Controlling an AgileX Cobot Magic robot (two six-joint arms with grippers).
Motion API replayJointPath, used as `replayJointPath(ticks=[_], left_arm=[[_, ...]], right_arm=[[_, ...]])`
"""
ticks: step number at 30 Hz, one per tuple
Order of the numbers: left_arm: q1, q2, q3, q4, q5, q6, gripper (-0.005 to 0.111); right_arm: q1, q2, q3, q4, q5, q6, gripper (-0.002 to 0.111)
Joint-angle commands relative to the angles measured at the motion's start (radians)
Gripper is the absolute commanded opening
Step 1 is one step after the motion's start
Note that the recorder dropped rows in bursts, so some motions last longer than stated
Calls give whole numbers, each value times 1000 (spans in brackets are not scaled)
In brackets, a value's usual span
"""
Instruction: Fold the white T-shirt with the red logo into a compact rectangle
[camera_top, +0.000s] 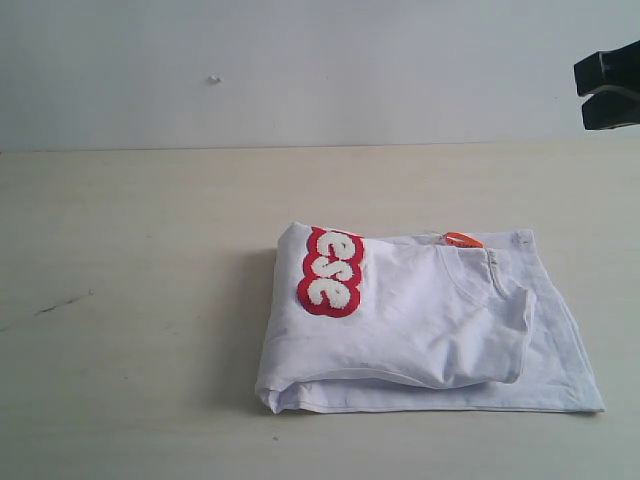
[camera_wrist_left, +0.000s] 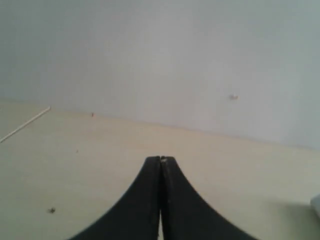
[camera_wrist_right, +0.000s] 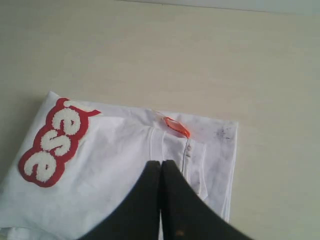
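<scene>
Shirt (camera_top: 420, 320) lies folded right of centre on table (camera_top: 130, 300), logo (camera_top: 331, 272) up at left end. Your left gripper (camera_wrist_left: 160, 161) pinched together, empty, off cloth. Right gripper (camera_wrist_right: 160, 165) likewise, hovers high at upper right. Fold likely done.

The white T-shirt (camera_top: 420, 320) lies folded in a thick bundle on the tabletop (camera_top: 140, 300), in the lower right half of the frame. The red logo (camera_top: 332, 272) sits at the bundle's upper left corner, and only the fuzzy white letters "ese" show. A small orange tag (camera_top: 463, 240) peeks out at the top edge.
</scene>
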Motion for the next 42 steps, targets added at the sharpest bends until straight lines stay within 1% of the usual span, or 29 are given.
replayJointPath(ticks=[1,5,10,42], left_arm=[[-5,-4,4,-17,199,46,0],[-5,-4,4,-15,211,53,0],[-5,-4,4,-15,211,100,0],[-1,-4,4,-15,211,99,0]], right_arm=[[-3,-7,7,-4,-10,-6,0],[-3,-7,7,-4,-10,-6,0],[-3,-7,7,-4,-10,-6,0],[-3,-7,7,-3,-12,-6,0]])
